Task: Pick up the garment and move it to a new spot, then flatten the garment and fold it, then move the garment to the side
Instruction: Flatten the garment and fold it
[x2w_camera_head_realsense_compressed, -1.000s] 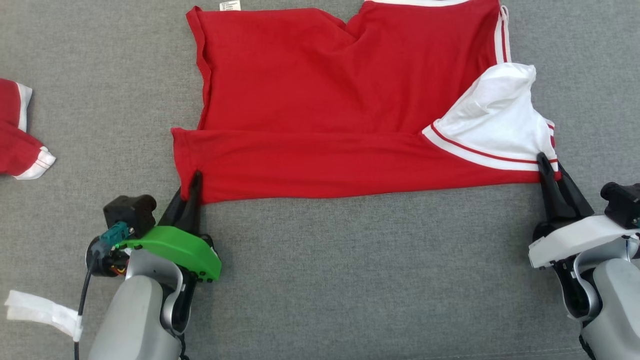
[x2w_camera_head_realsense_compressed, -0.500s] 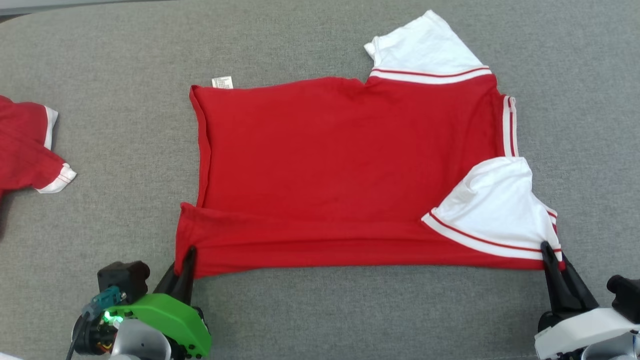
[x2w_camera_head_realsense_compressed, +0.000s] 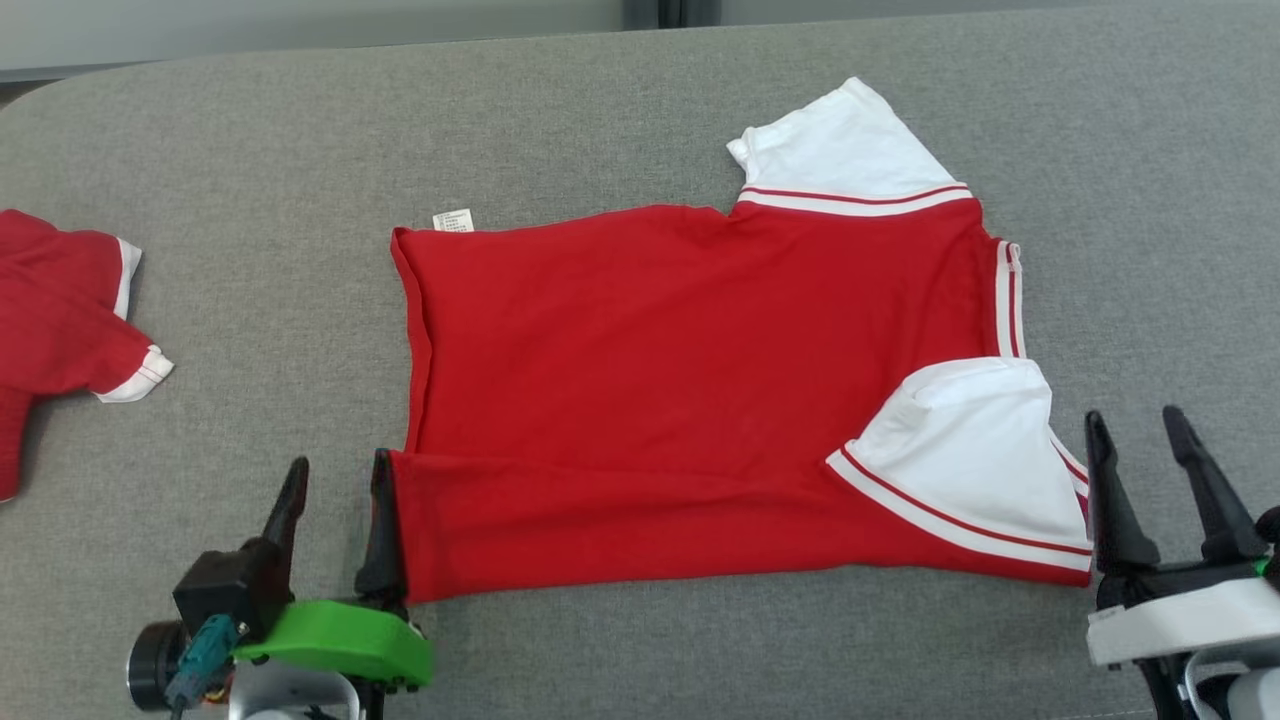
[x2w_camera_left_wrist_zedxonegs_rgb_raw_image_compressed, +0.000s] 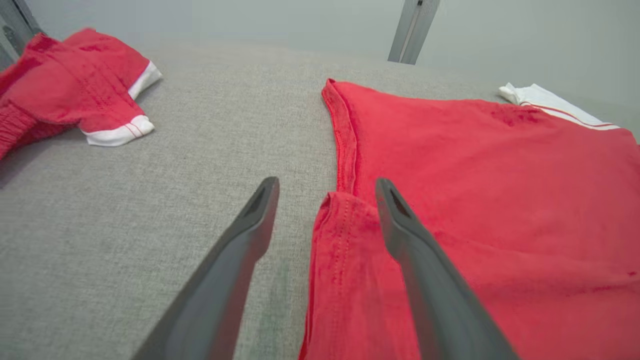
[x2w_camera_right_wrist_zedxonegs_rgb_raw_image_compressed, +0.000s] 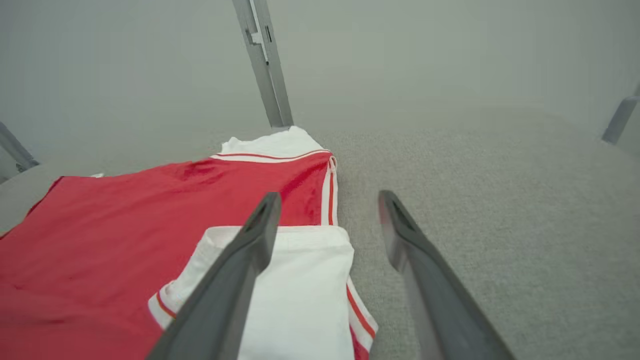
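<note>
Looking limp and light, the shirt (x2w_camera_head_realsense_compressed: 650, 370) wants pinching at its near corners, where left claw (x2w_camera_head_realsense_compressed: 339, 460) and right claw (x2w_camera_head_realsense_compressed: 1133, 413) gape empty.

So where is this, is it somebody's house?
Probably not a home; more likely a robot test room. The red shirt lies on a big grey fabric-covered table, bare metal posts stand behind it, and the walls are plain grey.

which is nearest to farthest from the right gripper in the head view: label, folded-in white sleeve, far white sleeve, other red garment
From the right gripper:
1. folded-in white sleeve, just left of it
2. far white sleeve, farther back and left
3. label, far back, left of middle
4. other red garment, at the view's left edge
</note>
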